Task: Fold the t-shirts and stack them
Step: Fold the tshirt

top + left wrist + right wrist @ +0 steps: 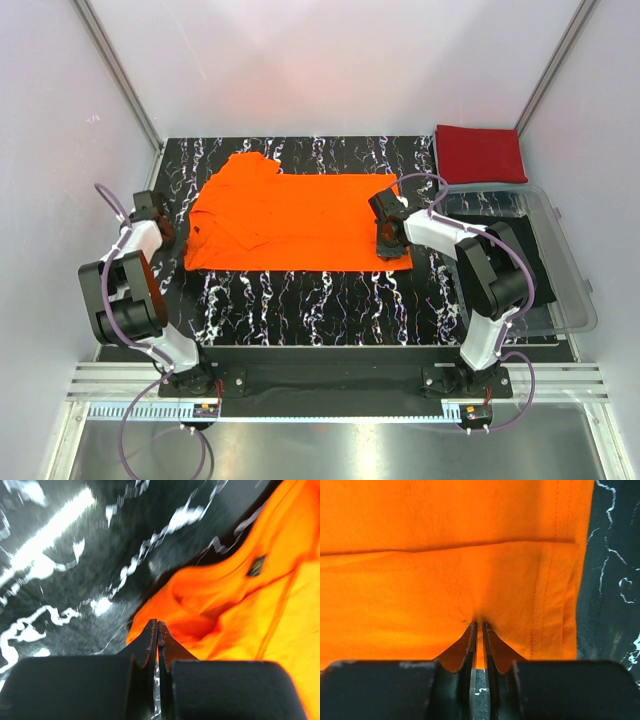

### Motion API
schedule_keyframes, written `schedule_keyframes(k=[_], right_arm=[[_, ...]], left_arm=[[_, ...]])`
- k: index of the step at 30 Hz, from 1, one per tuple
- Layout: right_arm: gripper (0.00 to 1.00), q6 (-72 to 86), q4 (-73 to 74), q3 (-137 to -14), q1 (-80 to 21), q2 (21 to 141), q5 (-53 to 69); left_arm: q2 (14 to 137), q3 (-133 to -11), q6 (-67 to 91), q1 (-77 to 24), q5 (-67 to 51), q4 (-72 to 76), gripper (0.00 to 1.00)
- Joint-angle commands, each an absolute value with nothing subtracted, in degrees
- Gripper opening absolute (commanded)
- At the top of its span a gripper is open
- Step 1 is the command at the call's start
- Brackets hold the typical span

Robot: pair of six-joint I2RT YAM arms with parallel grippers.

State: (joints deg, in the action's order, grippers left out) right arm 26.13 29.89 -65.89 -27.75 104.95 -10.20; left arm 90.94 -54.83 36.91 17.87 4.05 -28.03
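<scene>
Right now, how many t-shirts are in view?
2. Orange t-shirt lies on the middle of the table; red t-shirt sits folded at its far right corner. Others could be hidden in the bin.

light: bright, even overhead | glare: streaks on table | blur: left wrist view smeared

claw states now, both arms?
Left claw: closed at the orange shirt edge; grip unclear.
Right claw: closed, pinching the orange shirt.
</scene>
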Motion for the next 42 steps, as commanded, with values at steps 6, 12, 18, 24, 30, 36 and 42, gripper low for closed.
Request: schedule_keyframes(k=[6, 12, 18, 24, 30, 36, 42], right_arm=[[0.16, 24.61, 34.19, -64.16, -27.25, 106.00, -15.47], [0.16, 24.08, 34.37, -65.04, -27.25, 105.82, -14.94], [0.17, 23.38, 34.28, -66.44, -26.72, 106.96, -13.10], [0.17, 23.03, 34.19, -67.15, -25.75, 106.35, -12.04], [0.17, 22.94, 33.75, -67.15, -25.75, 106.17, -10.90], [0.17, 22.94, 33.49, -66.97, -25.75, 105.65, -10.28], [0.18, 22.94, 33.22, -66.62, -25.75, 105.21, -9.67]], left_arm=[[92.46, -61.61, 36.91, 17.67, 8.26, -27.86, 0.00], [91.40, -63.54, 26.47, 15.56, -2.43, -27.07, 0.26], [92.64, -61.53, 18.64, 15.38, -9.50, -28.21, 0.35], [90.44, -59.94, 14.43, 15.21, -6.34, -31.90, 0.34], [90.70, -58.97, 11.17, 14.94, -7.19, -33.14, 0.34], [91.76, -58.80, 9.67, 12.92, -7.65, -33.13, 0.33], [94.56, -59.06, 9.14, 11.25, -2.29, -33.13, 0.36]])
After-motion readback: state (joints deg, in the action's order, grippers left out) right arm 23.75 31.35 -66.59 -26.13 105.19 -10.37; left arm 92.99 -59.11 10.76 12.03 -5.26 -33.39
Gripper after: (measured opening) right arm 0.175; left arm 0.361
